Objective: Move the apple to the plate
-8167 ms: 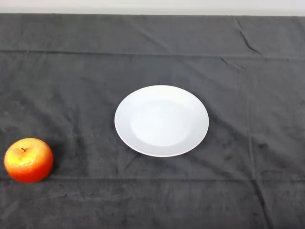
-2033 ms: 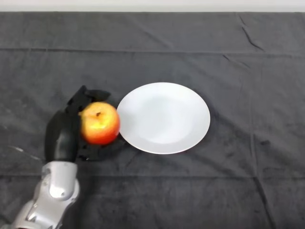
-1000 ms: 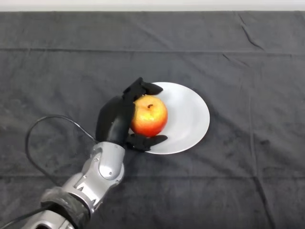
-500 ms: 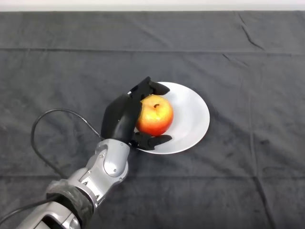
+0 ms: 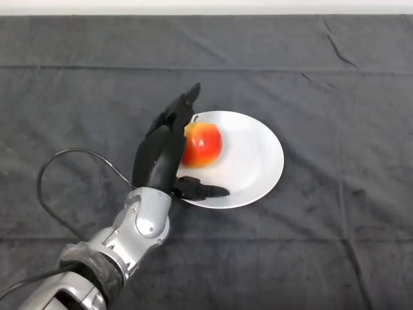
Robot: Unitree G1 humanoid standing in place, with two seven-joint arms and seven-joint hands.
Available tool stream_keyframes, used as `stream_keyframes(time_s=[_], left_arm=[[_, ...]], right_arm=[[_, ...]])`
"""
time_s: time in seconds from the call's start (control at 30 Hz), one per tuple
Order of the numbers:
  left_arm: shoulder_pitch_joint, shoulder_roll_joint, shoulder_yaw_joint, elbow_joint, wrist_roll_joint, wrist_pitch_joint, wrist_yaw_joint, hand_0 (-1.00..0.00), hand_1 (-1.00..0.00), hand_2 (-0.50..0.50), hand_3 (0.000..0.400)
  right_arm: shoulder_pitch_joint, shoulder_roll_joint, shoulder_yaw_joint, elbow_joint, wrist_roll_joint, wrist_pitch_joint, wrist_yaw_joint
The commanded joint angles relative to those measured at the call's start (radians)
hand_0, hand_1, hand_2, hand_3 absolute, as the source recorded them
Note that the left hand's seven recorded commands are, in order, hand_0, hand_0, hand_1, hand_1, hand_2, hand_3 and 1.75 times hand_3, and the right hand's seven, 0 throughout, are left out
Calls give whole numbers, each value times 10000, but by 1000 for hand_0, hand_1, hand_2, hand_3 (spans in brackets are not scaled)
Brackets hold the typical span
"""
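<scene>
Head view, only view here. White round plate (image 5: pixel 248 161) sits about mid-table on the dark cloth (image 5: pixel 335 97), shallow rim, nothing chipped that I can see. Inside it: one apple (image 5: pixel 204 144), red with a yellow-orange patch on the upper left, sitting on the plate's left part, near the left rim. Nothing else in the plate; its right half is bare white.

Left hand (image 5: pixel 160 158) comes in from lower left on a silver-grey arm (image 5: pixel 139 226). Hand is black, back of it toward the camera, placed right against the apple's left side and hiding part of it. Fingers (image 5: pixel 179 113) are stretched out straight, pointing up and away past the apple's upper left, not wrapped over it. Thumb (image 5: pixel 201 190) sticks out to the right below the apple, lying over the plate's near-left rim, with a gap of white plate showing between thumb and apple. So the hand is spread wide, nothing clasped; whether the palm touches the apple's left side I can't tell, that contact is hidden behind the hand.

Apple looks upright-ish, stem visible at the top. It rests within the plate's outline, apple's right edge short of the plate's centre.

Cloth has creases: a long horizontal fold across the back, another across the front, a few wrinkles far right. Pale strip (image 5: pixel 206 6) along the top edge beyond the cloth.
</scene>
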Motion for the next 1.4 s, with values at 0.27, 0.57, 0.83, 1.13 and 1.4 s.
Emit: stream_keyframes(time_s=[0.27,0.57,0.83,1.13,1.4], left_arm=[[176,1803,1274,-1483,-523,-394,-409,0,0,0,0],[1296,3388,2915,-3056,-1478,-444,-1041,0,0,0,0],[2816,4905,4930,-4383,-2893,-552,-1682,0,0,0,0],[4543,5909,7288,-4870,-4246,-792,-1968,0,0,0,0],[5830,6467,9325,-4406,-5229,-1145,-2380,0,0,0,0]], right_arm=[[2,-75,-26,200,39,27,-83],[11,-63,-23,174,35,22,-95],[23,-49,-20,141,34,19,-112],[33,-39,-17,113,34,18,-128],[36,-39,-17,106,35,20,-133]])
